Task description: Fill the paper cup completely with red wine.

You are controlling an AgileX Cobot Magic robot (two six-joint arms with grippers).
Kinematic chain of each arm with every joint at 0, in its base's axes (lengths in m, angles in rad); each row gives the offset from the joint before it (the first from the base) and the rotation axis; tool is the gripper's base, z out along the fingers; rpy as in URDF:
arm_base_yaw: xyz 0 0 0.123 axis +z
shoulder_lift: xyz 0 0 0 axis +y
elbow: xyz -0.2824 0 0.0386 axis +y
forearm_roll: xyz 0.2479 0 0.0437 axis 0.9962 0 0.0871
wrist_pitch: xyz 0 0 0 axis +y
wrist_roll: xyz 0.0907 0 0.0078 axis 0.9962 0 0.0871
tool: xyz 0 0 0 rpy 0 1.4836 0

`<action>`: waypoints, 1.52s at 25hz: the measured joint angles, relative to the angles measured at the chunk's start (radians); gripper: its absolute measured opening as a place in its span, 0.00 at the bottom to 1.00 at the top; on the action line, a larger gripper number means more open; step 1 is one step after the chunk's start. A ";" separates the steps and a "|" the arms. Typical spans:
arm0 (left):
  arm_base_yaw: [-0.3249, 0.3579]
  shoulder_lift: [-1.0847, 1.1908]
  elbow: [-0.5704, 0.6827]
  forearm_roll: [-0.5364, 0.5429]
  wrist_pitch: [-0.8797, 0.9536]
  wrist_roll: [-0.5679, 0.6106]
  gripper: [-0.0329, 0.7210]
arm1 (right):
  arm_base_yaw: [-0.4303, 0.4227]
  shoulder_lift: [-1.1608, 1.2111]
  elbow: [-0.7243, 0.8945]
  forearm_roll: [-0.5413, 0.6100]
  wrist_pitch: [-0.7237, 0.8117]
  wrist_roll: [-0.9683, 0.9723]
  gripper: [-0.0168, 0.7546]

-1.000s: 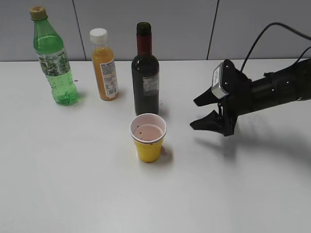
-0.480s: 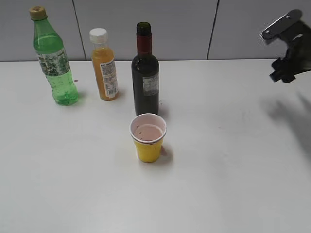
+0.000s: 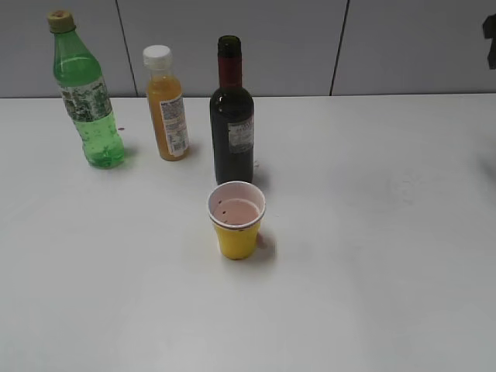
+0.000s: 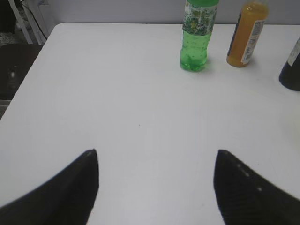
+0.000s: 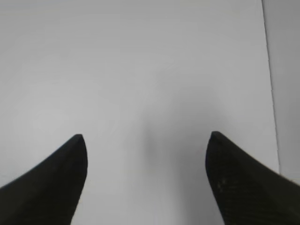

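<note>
White tabletop (image 3: 372, 294) fills most of what I can see, with grey wall panels behind it. On my exterior view the paper cup (image 3: 236, 219) stands upright near the middle of the table, mouth up, its long axis vertical and tapering toward the base. Its inside looks whitish-pink with a few dark specks, and I can't make out any dark liquid in it. Just behind the cup, close but not touching, stands the wine bottle (image 3: 232, 112), upright, neck pointing straight up, open at the top with dark contents filling the body; that is where the red wine (image 3: 231, 155) sits. To its left are the orange juice bottle (image 3: 166, 105) with its white cap and, further left, the green soda bottle (image 3: 85, 93), both upright.

My left gripper (image 4: 157, 187) hovers over bare table with its fingers (image 4: 70, 187) spread wide and nothing between them. From that wrist camera the green and orange bottles are far ahead, and only a dark edge of the wine bottle shows at the right border, with a sliver of the cup below it.

My right gripper (image 5: 145, 180) is likewise spread apart and empty, looking at plain table near its edge, well away from the cup and bottle.
</note>
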 joint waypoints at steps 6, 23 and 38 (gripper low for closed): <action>0.000 0.000 0.000 0.000 0.000 0.000 0.82 | -0.008 -0.004 -0.147 0.047 0.288 -0.079 0.79; 0.000 0.000 0.000 0.000 0.000 0.000 0.82 | -0.008 -0.585 0.329 0.135 0.303 -0.085 0.79; 0.000 0.000 0.000 0.000 0.000 0.000 0.82 | -0.008 -1.132 0.910 0.124 0.193 -0.087 0.79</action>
